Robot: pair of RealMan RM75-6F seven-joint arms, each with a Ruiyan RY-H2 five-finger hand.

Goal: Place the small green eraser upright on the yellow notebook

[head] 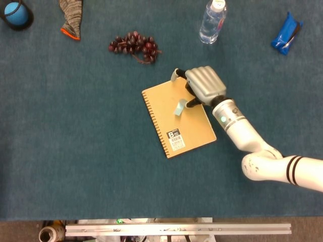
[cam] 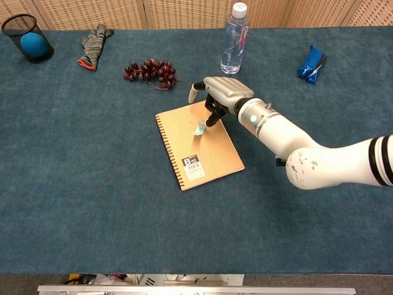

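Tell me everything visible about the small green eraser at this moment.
The small green eraser is a pale green, slim block, standing on end on the yellow notebook, near the middle of its upper half. The right hand is at its right side, a dark fingertip at or against its top; actual contact is too fine to tell. Nothing else is near it.

Table [head: 75,166] surface: dark blue-green carpet-like cloth, spanning both views. Far left corner: black mesh cup [cam: 27,38] with a blue ball inside. Just right of it: grey striped knit glove with orange cuff [cam: 94,44]. Far centre-left: bunch of dark red grapes [head: 135,46]. Far centre-right: clear plastic water bottle [cam: 231,39], upright. Far right: blue wrapped packet [head: 286,34]. Centre: tan spiral-bound notebook [head: 166,101], lying flat and rotated, spiral edge to the left.
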